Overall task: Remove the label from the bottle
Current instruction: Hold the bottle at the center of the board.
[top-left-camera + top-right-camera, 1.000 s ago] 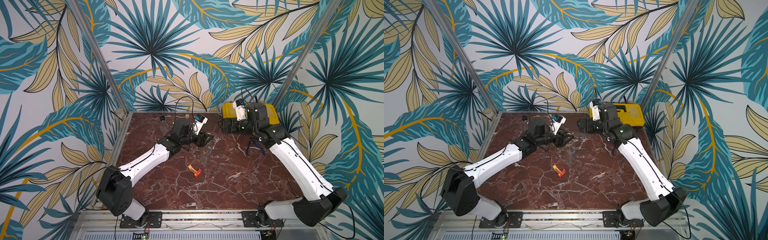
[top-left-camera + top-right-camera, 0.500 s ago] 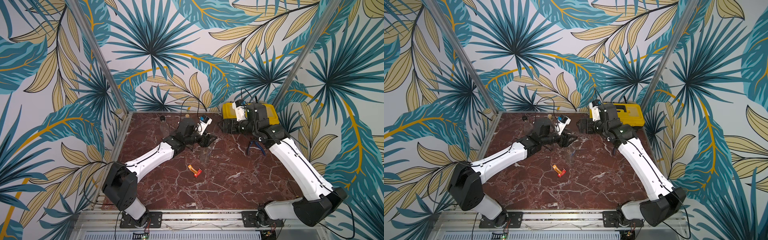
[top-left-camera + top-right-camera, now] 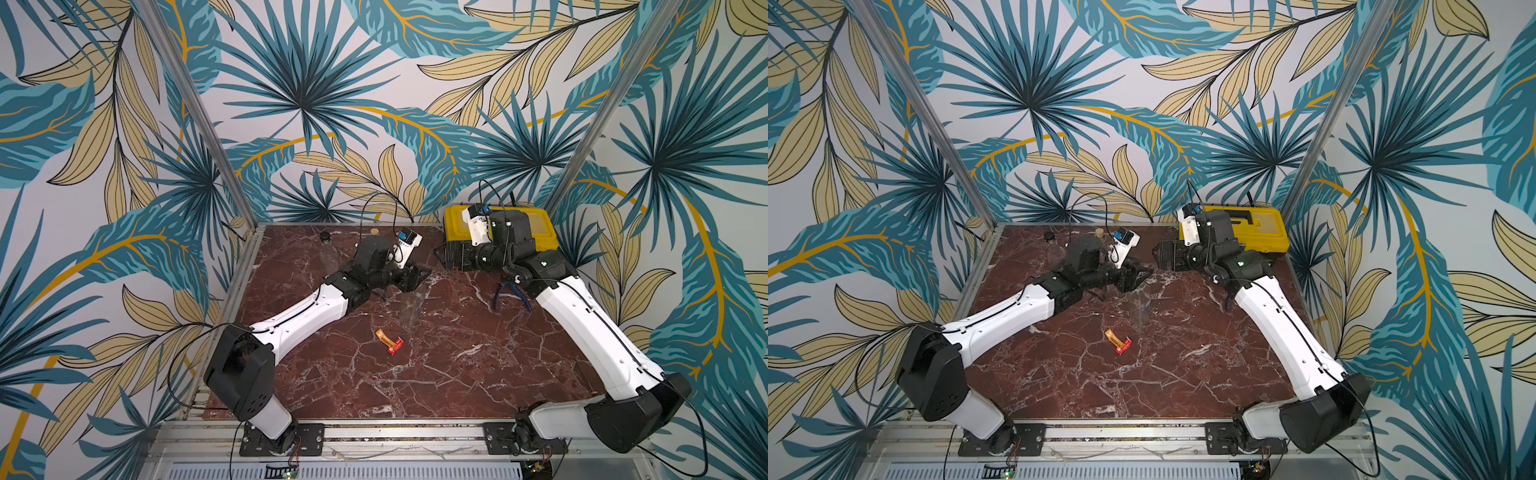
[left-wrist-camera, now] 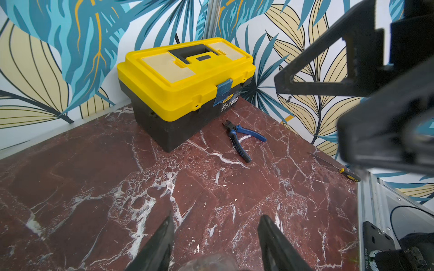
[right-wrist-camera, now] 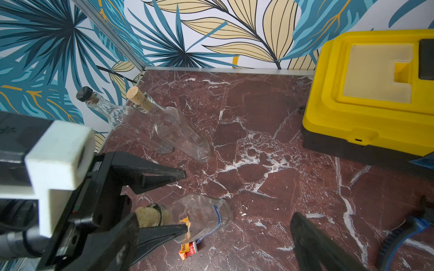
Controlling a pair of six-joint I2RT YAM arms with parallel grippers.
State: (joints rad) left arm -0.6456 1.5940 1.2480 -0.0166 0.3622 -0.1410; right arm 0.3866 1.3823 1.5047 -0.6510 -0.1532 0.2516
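A clear glass bottle (image 3: pixel 409 305) (image 3: pixel 1140 305) (image 5: pixel 202 214) with a cork (image 5: pixel 148 215) stands mid-table. A blue strip and orange scraps of label (image 5: pixel 219 217) still cling to it. A torn orange and red label piece (image 3: pixel 390 341) (image 3: pixel 1118 341) (image 5: pixel 187 250) lies in front of it. My left gripper (image 3: pixel 422 277) (image 3: pixel 1144 274) (image 4: pixel 217 217) (image 5: pixel 185 201) is open, its fingers (image 5: pixel 164 176) on either side of the bottle's top; whether they touch it I cannot tell. My right gripper (image 3: pixel 451 257) (image 3: pixel 1160 257) (image 5: pixel 215 217) hangs wide open and empty, behind and to the right of the bottle.
Two more clear bottles stand at the back left, one with a black cap (image 5: pixel 84 93) (image 3: pixel 325 236), one corked (image 5: pixel 164 122). A yellow toolbox (image 3: pixel 536 224) (image 4: pixel 185 82) fills the back right corner. Blue pliers (image 3: pixel 509 291) (image 4: pixel 239 138) and a screwdriver (image 4: pixel 340 169) lie near the right edge.
My left arm has shifted a little to the right, and the fingers have drawn slightly closer together. The right arm has sunk slightly.
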